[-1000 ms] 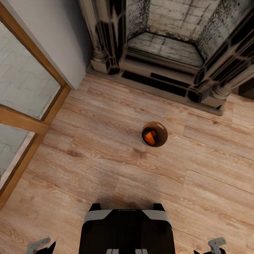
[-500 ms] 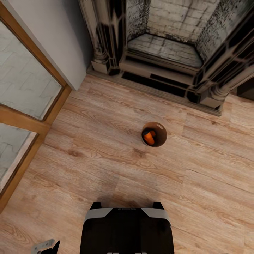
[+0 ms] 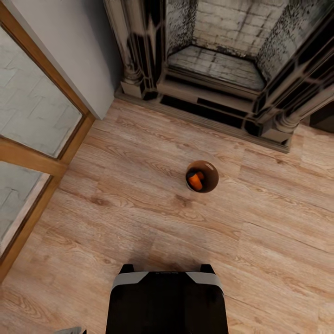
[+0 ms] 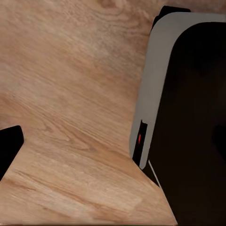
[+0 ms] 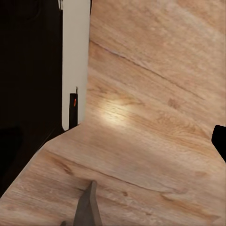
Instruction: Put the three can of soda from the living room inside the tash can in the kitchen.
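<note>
The tash can [image 3: 202, 176] stands on the wood floor [image 3: 139, 195] before the brick fireplace [image 3: 222, 65], an orange can of soda [image 3: 196, 181] inside. Whether either claw is wide or narrow, I cannot tell

Open wood floor [image 3: 139, 218] fills the middle of the head view — bare planks on every side of the trash can [image 3: 202, 176] at centre. The brick fireplace [image 3: 222, 69] blocks the top of the frame, the wall and glazed wood-framed door [image 3: 32, 139] close the left, and the robot's base [image 3: 167, 301] takes the bottom centre.
</note>
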You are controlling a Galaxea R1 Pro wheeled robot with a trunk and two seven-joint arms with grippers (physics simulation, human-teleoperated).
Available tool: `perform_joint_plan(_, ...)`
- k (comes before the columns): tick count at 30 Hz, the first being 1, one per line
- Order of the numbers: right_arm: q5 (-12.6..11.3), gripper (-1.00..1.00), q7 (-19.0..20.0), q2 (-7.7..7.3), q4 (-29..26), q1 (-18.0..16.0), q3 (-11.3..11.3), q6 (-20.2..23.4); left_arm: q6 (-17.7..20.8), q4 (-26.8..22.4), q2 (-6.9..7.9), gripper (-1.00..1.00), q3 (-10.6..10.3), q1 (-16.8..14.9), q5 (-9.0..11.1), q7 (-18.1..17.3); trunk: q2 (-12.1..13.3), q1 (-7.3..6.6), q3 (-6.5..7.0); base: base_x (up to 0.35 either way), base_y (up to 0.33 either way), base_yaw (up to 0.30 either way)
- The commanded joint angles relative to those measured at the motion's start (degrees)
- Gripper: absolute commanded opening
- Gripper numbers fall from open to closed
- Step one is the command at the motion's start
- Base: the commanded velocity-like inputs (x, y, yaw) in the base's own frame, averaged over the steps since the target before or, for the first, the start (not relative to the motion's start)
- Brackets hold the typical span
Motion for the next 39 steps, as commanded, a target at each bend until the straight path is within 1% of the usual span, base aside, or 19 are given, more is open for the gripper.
perform_joint_plan(1, -0.01, 1.00, -0.02, 0.02, -0.01, 0.00, -0.05, -0.02, -0.01, 0.05, -0.02, 1.00, -0.38, -0.02, 0.00, 0.64, 0.42, -0.22, 0.19, 0.000, 0.000, 0.000)
perform_joint_plan(3, -0.04, 1.00, -0.05, 0.04, -0.01, 0.00, -0.12, -0.03, -0.01, 0.09, -0.03, 1.00, -1.03, -0.02, 0.00, 1.21, 1.22, -0.66, 0.55, 0.000, 0.000, 0.000)
perform_joint_plan(5, -0.08, 1.00, -0.54, 0.06, 0.01, 0.00, -0.13, -0.01, 0.00, 0.16, -0.04, 1.00, -2.19, -0.01, -0.02, 1.56, 2.02, -1.10, 0.90, 0.000, 0.000, 0.000)
perform_joint_plan(7, -0.09, 1.00, -1.08, 0.07, 0.06, 0.00, -0.13, 0.03, 0.03, 0.19, -0.04, 1.00, -2.77, -0.02, -0.04, 1.66, 2.82, -1.54, 1.26, 0.000, 0.000, 0.000)
perform_joint_plan(10, -0.08, 1.00, -4.06, 0.08, 1.43, 0.00, -0.09, 0.33, 0.14, 0.21, -0.05, 1.00, -4.25, -0.01, -0.07, 1.97, 4.03, -2.20, 1.80, 0.000, 0.000, 0.000)
perform_joint_plan(13, -0.08, 1.00, -6.04, 0.08, 2.96, 0.00, -0.02, 0.47, 0.25, 0.22, -0.05, 1.00, -5.17, -0.01, -0.08, 2.07, 5.23, -2.86, 2.34, 0.000, 0.000, 0.000)
perform_joint_plan(16, -0.10, 1.00, -6.72, 0.13, 3.49, 0.00, 0.02, 0.53, 0.29, 0.23, -0.05, 1.00, -5.49, 0.00, -0.08, 2.11, 6.43, -3.52, 2.88, 0.000, 0.000, 0.000)
perform_joint_plan(20, -0.10, 1.00, -7.31, 0.89, 3.61, 0.00, 0.02, 0.45, 0.32, 0.23, -0.05, 1.00, -5.76, 0.00, -0.09, 2.14, 8.04, -4.40, 3.70, 0.000, 0.000, 0.000)
perform_joint_plan(24, -0.11, 1.00, -7.45, 1.29, 3.48, 0.00, -0.02, 0.13, 0.33, 0.23, -0.05, 1.00, -5.83, -0.01, -0.09, 2.15, 9.64, -5.28, 4.68, 0.000, 0.000, 0.000)
perform_joint_plan(39, -0.16, 1.00, -7.52, 1.40, 3.41, 0.00, -0.18, -0.04, 0.35, 0.28, 0.02, 1.00, -5.86, 0.00, -0.09, 2.15, 15.66, -8.57, 8.67, 0.000, 0.000, 0.000)
